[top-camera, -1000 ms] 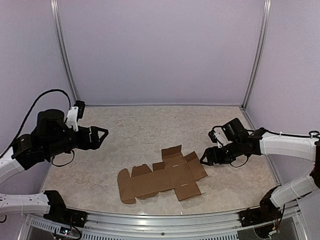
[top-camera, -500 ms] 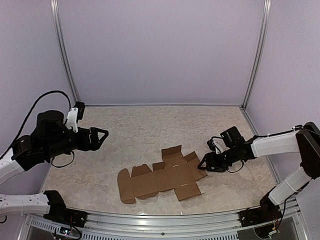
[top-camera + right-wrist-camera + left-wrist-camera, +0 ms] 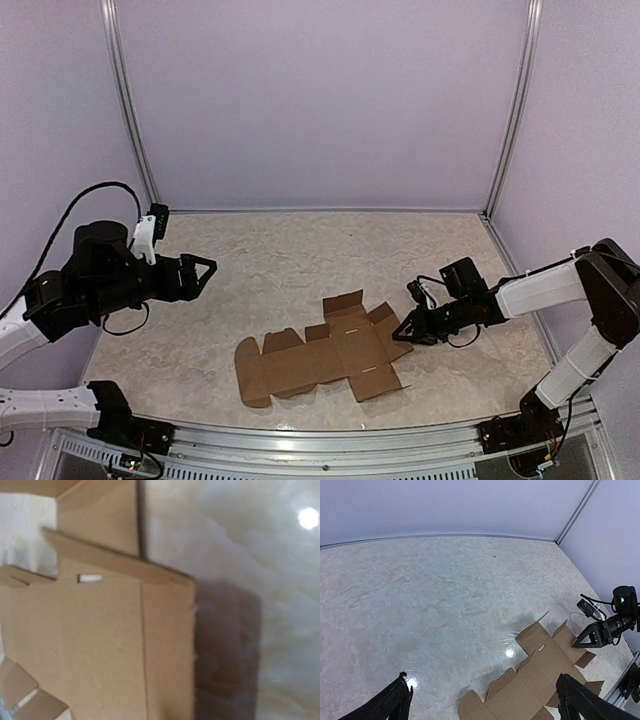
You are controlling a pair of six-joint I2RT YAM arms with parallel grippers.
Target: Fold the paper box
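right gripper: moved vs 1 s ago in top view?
Yes. The right gripper has shifted slightly left and down the frame, up to the right flap of the cardboard box, which has not moved.

Before you lies a worktop (image 3: 300,250) with a pale beige, marbled finish. It is enclosed on three sides by plain lilac panels: a back wall (image 3: 320,100), a left wall (image 3: 50,120) and a right wall (image 3: 590,130). At each far corner a slim metal post rises where the panels meet, the left post (image 3: 128,100) and the right post (image 3: 513,100). A ribbed aluminium rail (image 3: 330,455) runs along the worktop's near edge. The light is even, and it leaves a small bright glare spot (image 3: 510,652) on the glossy surface.
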